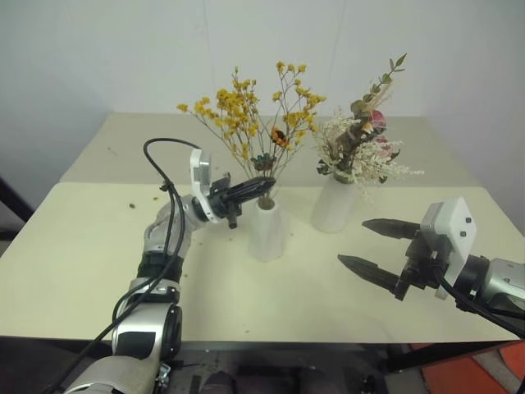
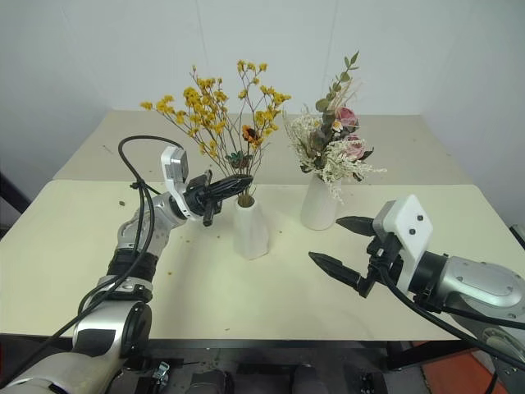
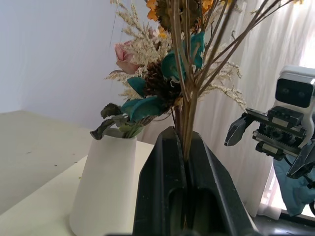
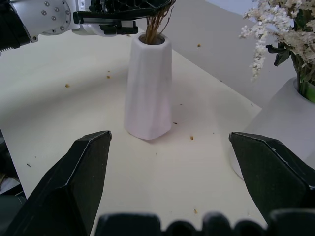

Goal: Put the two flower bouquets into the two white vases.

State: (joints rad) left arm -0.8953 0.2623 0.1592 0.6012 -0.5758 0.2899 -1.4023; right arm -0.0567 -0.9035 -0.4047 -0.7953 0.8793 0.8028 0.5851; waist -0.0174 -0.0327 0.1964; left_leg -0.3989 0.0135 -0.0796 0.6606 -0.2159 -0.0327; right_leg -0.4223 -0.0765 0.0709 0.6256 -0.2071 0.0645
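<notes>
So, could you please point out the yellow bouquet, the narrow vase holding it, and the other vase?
yellow bouquet (image 1: 246, 107), left eye view, on its blossoms.
narrow vase (image 4: 147, 93), right wrist view, middle of its wall.
wide vase (image 1: 332, 207), left eye view, on its front wall.

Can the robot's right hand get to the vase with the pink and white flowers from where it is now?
Probably yes. The right gripper hangs open above bare table, close beside that vase, with nothing between them. The left gripper is busy at the other vase, off to the side.
</notes>
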